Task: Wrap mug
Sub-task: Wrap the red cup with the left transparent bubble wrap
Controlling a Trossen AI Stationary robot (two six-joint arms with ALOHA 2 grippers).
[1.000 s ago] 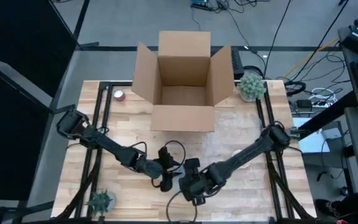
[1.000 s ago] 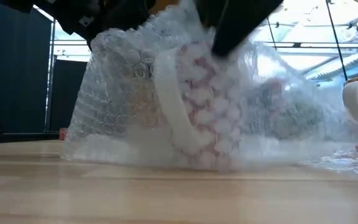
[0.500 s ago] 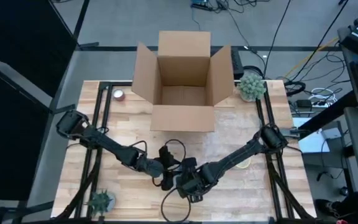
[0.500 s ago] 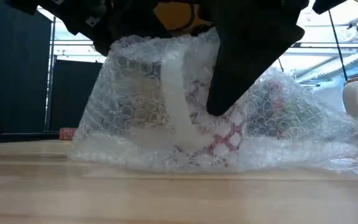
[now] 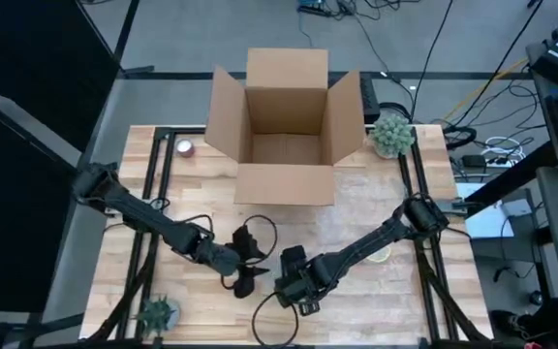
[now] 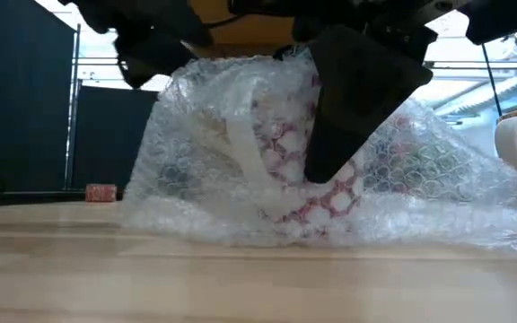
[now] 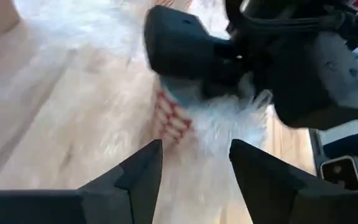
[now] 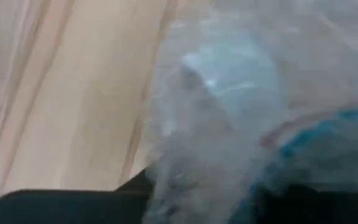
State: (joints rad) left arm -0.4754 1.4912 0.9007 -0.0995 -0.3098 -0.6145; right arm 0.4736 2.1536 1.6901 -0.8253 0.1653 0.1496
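While both arms meet low at the surface's near edge:
Right tool (image 6: 348, 108): pressed into the bubble wrap (image 6: 196, 161); finger state cannot be told.
Left tool (image 7: 194, 165): fingers spread, holding nothing, just beside the bundle.
Mug (image 6: 294, 170): red-patterned, inside the wrap, on the wooden surface (image 6: 240, 278).
Cardboard box (image 5: 287, 126): open, at the far side.

Two plants (image 5: 391, 133) (image 5: 157, 313) — one box (image 5: 286, 126)

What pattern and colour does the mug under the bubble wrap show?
The mug is white with a red lattice pattern, clearest in the low view.
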